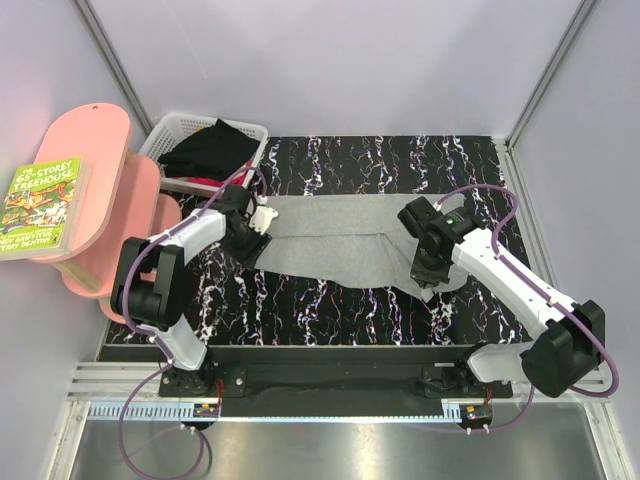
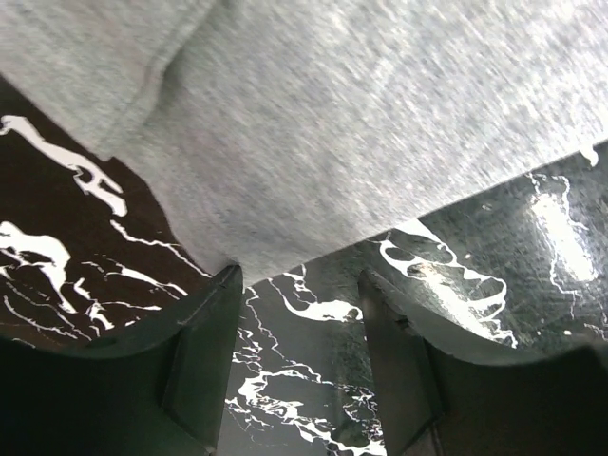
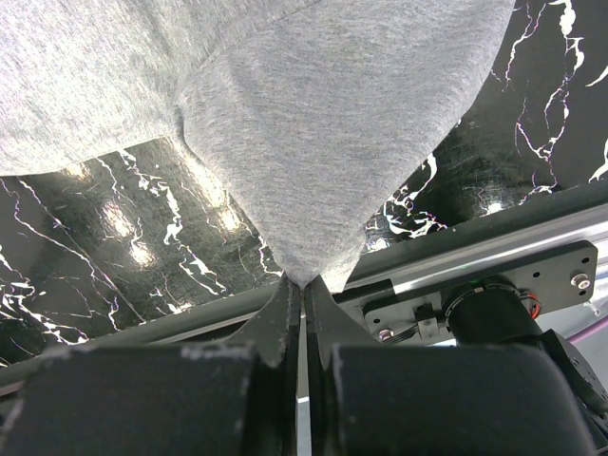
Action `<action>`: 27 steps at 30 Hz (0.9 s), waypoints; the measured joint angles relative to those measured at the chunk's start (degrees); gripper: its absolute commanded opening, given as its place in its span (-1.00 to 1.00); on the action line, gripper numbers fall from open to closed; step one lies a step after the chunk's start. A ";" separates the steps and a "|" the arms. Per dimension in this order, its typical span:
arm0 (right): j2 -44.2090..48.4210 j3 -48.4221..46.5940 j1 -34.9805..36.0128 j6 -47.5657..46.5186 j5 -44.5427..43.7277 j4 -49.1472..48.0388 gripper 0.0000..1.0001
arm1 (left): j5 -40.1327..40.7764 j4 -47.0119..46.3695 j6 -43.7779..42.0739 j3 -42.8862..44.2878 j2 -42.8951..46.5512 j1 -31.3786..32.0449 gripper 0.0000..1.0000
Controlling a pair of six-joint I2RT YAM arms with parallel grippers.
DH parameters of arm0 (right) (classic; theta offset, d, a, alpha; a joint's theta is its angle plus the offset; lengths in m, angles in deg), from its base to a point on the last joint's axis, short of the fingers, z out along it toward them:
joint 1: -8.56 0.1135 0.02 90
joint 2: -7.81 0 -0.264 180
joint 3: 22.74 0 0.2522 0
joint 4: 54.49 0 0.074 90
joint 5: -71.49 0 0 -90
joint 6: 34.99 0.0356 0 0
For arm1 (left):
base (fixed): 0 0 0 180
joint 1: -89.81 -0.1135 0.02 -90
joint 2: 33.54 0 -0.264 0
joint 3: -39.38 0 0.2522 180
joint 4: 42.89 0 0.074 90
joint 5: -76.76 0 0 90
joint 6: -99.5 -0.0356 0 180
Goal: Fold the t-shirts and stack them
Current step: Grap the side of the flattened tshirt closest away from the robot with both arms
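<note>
My right hand (image 3: 302, 283) is closed tight on a pinch of the light heather-grey cloth t-shirt (image 3: 332, 142). In the wrist view the fabric narrows to a point that vanishes between the two dark fingers (image 3: 271, 318). From above, that hand (image 1: 425, 275) sits at the shirt's near right corner, over the black worktop with white marble veining (image 1: 330, 310).

The grey t-shirt (image 1: 340, 240) lies spread across the middle of the worktop, wider left to right than near to far. A crease line runs across its middle.

At the shirt's left end my left hand (image 1: 262, 218) stands open. In its wrist view the fingers (image 2: 204, 351) are apart and bare worktop (image 2: 304, 361) shows between them. A corner of grey cloth (image 2: 380, 123) comes down just above the left fingertip. I cannot tell whether it touches, but nothing is gripped (image 2: 299, 280).

At the far left corner stands a white plastic lattice basket (image 1: 190, 120) with the black t-shirt (image 1: 210, 150) bundled loosely inside. Just left of the worktop is a pink rounded stand (image 1: 90, 170), and a green illustrated book (image 1: 42, 205) rests on its left side.
</note>
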 measured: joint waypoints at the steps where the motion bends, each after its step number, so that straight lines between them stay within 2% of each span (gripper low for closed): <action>1: 0.00 0.00 0.00 -0.02 0.00 0.00 -1.00 | 0.07 -0.33 0.28 0.00 0.00 -0.07 0.13; 10: 0.02 0.00 0.00 -0.44 0.00 -0.02 -1.00 | 1.18 -2.58 1.29 -1.86 -0.02 -0.31 0.06; 22: 0.09 0.00 0.00 -0.61 0.00 -0.20 -1.00 | 2.19 -3.34 1.86 -5.25 1.25 -1.05 0.09; 27: 0.44 0.00 0.00 -0.61 0.02 -0.33 -1.00 | 2.10 -3.32 2.56 -5.18 1.27 -1.33 -0.06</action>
